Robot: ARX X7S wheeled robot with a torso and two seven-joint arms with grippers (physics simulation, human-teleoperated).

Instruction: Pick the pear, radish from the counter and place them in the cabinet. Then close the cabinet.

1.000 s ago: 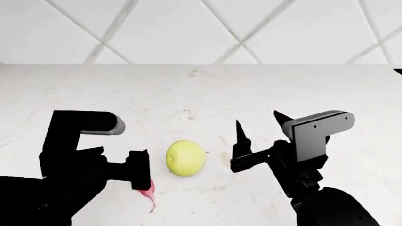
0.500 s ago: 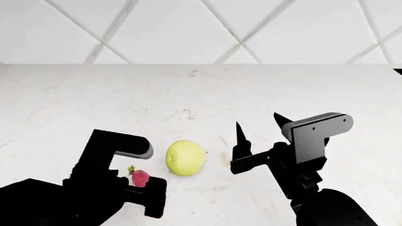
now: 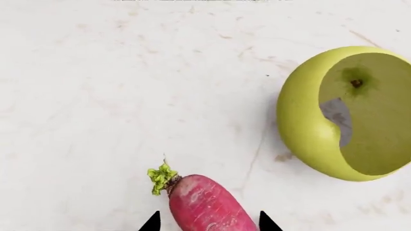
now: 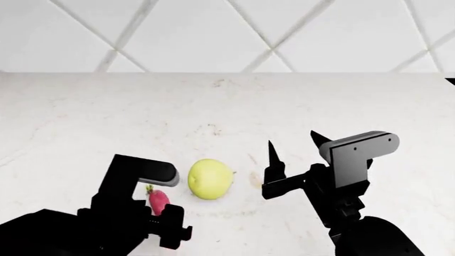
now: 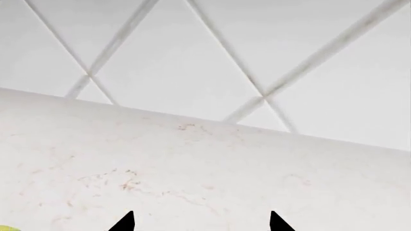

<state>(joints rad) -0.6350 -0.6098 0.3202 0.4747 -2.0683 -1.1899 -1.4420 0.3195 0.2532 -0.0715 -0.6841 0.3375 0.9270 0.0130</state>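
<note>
On the counter (image 4: 213,106): pear (image 4: 210,178) and radish (image 4: 157,200) lie close, not touching.
Radish: between the left gripper (image 3: 209,222) tips, lower half cut off by the frame edge in the left wrist view; contact not visible.
Left gripper state: can't tell, arm body hides the fingers in the head view.
Pear: partly clipped in the left wrist view, render cuts it open.
Right gripper (image 4: 295,154): spread wide, holding nothing, beside pear, apart from it.
Cabinet: out of frame.

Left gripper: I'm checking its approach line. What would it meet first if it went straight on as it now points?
Most likely the radish, lying between the left gripper fingertips; the pear sits off to one side.
</note>
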